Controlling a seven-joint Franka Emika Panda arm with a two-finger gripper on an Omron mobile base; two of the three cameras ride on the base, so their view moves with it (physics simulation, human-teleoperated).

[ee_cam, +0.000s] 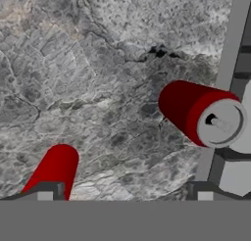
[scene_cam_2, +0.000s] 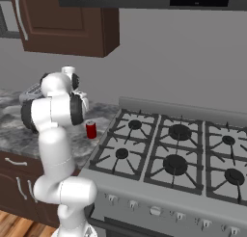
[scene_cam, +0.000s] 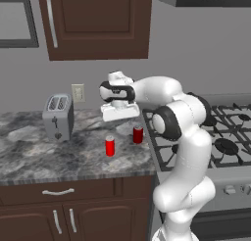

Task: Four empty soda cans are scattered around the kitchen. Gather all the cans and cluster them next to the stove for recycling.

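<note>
Two red soda cans stand upright on the marble counter. One can [scene_cam: 138, 134] [scene_cam_2: 90, 129] [ee_cam: 203, 112] is close to the stove's [scene_cam: 230, 137] [scene_cam_2: 178, 154] left edge, its silvery top showing in the hand view. The other can [scene_cam: 110, 146] [ee_cam: 56, 169] stands a little further left and nearer the counter's front. My gripper [scene_cam: 120, 116] [ee_cam: 122, 193] hangs above the counter over the gap between the two cans. It is open, its fingertips [ee_cam: 45, 192] wide apart with nothing between them.
A silver toaster [scene_cam: 58, 116] sits at the left on the counter [scene_cam: 29, 152], below a wall socket. Dark wood cabinets hang above. The stove's black grates lie to the right of the cans.
</note>
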